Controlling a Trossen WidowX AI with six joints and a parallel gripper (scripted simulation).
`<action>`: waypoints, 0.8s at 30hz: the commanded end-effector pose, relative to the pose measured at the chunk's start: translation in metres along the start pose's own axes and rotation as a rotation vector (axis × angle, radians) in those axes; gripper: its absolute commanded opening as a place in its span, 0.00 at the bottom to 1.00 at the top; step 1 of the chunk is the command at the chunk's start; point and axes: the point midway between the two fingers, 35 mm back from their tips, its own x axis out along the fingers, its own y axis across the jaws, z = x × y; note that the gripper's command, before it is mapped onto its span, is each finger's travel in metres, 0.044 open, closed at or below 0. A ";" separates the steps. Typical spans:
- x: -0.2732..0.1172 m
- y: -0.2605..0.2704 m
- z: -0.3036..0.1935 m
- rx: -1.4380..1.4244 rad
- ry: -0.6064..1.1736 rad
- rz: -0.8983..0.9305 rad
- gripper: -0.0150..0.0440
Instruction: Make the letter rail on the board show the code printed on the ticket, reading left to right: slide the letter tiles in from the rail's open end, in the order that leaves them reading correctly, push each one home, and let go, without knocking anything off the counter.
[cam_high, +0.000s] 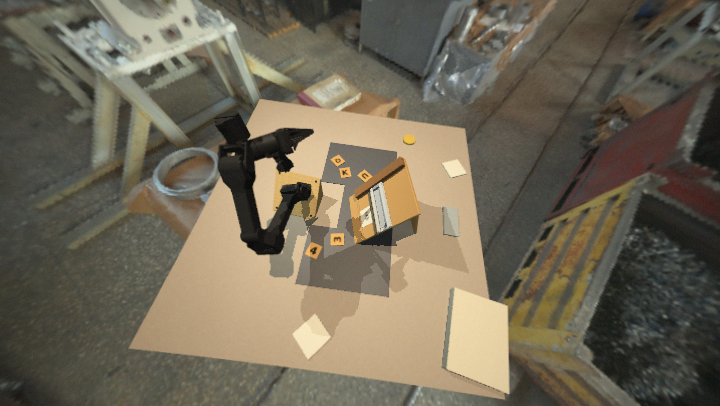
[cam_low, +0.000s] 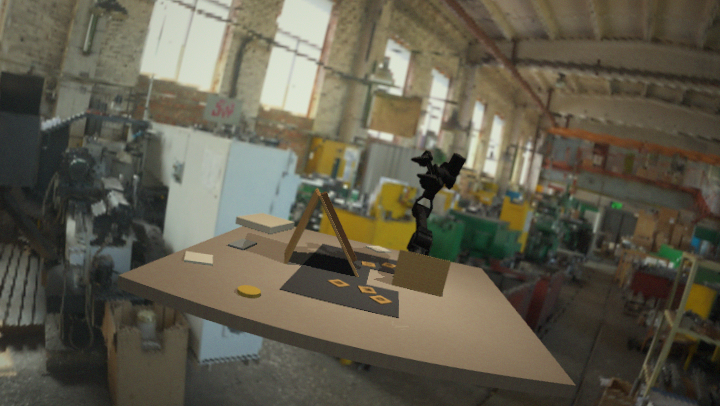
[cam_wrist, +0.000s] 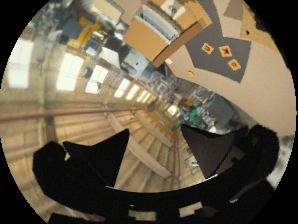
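My gripper is open and empty, raised high above the counter, away from board and tiles. The orange-brown board leans like an easel. Its pale letter rail shows no tile. A white ticket is beside the rail; its print is too small to read. Flat on the dark mat lie a K tile, a tile like D or O and one like U. A 4 tile and one like 3 or E lie apart.
A tan panel stands by the arm's base. A yellow disc, a pale square, a grey block and a large cream slab lie around the board.
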 end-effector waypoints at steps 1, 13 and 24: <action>0.001 -0.001 0.001 0.004 -0.001 -0.009 0.98; 0.057 -0.006 0.103 -0.608 -0.187 -0.191 1.00; 0.071 -0.024 0.208 -1.289 -0.247 -0.440 1.00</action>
